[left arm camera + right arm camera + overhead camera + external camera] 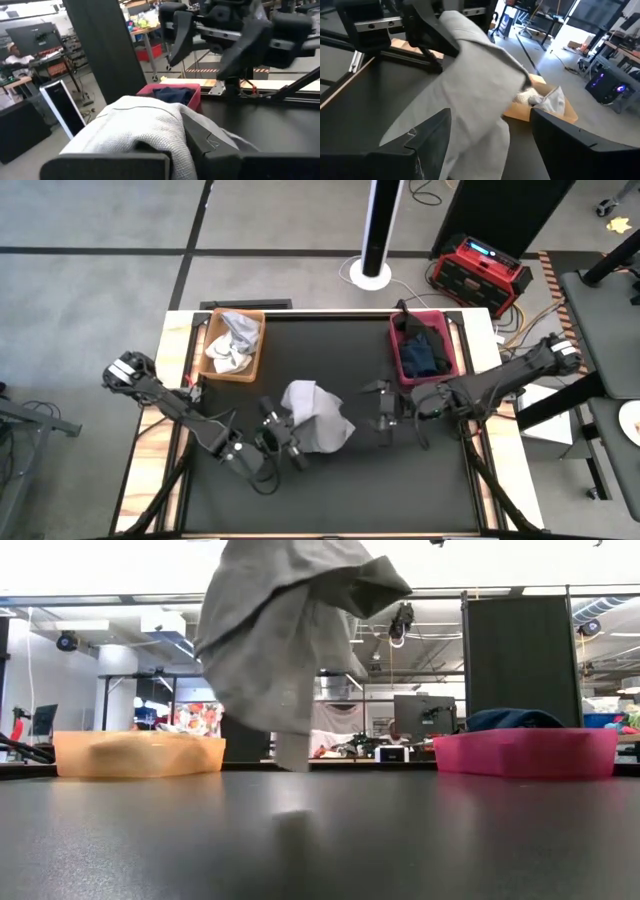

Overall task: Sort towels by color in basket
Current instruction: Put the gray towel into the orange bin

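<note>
two baskets stand at the far side of my black table: an orange basket on my left side and a pink basket on my right side.

my left gripper is closed on a light grey towel and holds it up above the middle of the table. in the low view the light grey towel hangs free in the air, its lowest corner is above the table top and does not touch it. in my left wrist view the cloth is held between my fingers, and both of them stay in plain sight.

my right gripper is near the towel, on its right side, in front of the pink basket. its fingers are spread apart and hold nothing. in my right wrist view the two dark fingers stand wide at both sides, and the grey towel hangs between them but farther away, not touching them.

the orange basket holds white and light grey towels, crumpled together. the pink basket holds dark towels, navy blue and black. in the low view a navy blue one rises a little above the rim of the pink basket. the orange basket is at the left there.
</note>
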`<act>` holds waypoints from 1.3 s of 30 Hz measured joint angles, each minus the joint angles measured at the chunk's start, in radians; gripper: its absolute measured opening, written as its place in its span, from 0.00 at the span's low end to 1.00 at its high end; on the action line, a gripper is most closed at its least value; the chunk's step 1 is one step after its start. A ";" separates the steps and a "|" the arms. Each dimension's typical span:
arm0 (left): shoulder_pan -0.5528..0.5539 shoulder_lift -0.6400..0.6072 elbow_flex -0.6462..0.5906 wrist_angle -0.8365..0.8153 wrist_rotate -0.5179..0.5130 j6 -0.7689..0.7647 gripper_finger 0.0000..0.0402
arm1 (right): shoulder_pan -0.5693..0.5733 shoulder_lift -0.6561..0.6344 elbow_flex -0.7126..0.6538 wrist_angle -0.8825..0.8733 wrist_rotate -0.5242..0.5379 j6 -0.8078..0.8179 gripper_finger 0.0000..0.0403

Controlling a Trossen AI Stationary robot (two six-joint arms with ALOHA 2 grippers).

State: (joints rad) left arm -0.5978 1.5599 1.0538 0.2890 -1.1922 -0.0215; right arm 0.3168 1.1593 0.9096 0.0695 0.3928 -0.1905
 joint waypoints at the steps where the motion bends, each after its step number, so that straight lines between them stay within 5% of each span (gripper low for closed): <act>1: 0.005 0.004 0.000 0.000 0.000 -0.009 0.00 | 0.000 0.016 0.000 0.014 0.000 0.000 0.66; 12: 0.052 0.039 0.000 0.065 0.051 -0.024 0.00 | -0.013 0.163 0.046 0.093 -0.003 0.047 0.83; 17: 0.049 0.040 -0.001 0.105 0.078 0.008 0.00 | -0.030 0.226 0.061 0.089 0.001 0.079 0.83; 22: 0.048 0.040 -0.001 0.120 0.078 0.020 0.00 | -0.029 0.246 0.077 0.094 0.000 0.084 0.64; 29: 0.047 0.040 -0.001 0.127 0.078 0.011 0.09 | -0.029 0.247 0.079 0.093 0.000 0.037 0.10; 39: 0.012 0.031 -0.001 0.024 0.023 0.013 0.52 | -0.027 0.202 0.084 0.026 0.000 0.052 0.03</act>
State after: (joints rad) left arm -0.5854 1.5909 1.0531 0.3125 -1.1696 -0.0090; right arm 0.2897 1.3617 0.9940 0.0951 0.3931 -0.1383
